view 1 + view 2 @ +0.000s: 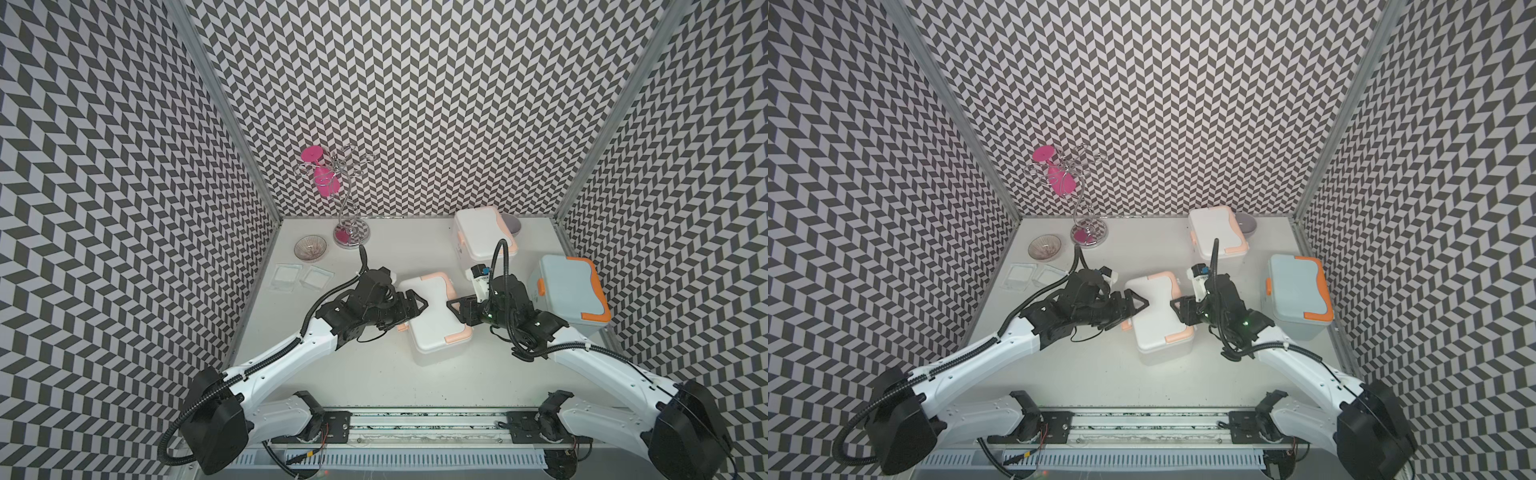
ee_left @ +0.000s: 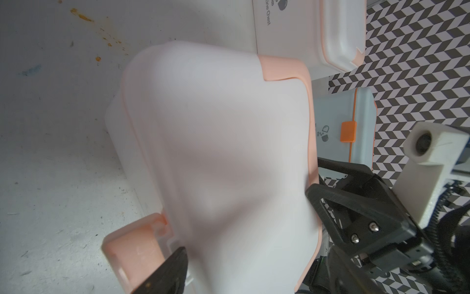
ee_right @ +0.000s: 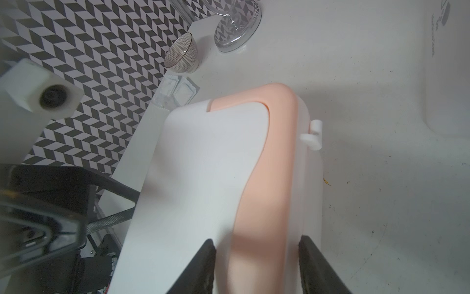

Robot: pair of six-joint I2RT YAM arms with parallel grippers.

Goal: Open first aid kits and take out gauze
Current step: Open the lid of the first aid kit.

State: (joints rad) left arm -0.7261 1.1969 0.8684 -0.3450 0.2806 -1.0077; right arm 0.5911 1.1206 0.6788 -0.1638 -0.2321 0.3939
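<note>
The left claw gapes wide by the latch of the white kit; the right claw clamps its peach rim, so a slipped pry could tip it

White table bears three first aid kits, two gauze packets, two bowls (one ribbed), a wire stand.

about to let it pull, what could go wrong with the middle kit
The right gripper pinches the shut middle kit's peach trim: if the latch is caught, pulling may drag the case. The open left gripper beside it might slip. The blue kit is close beside the right arm: a swing could knock it.
</note>
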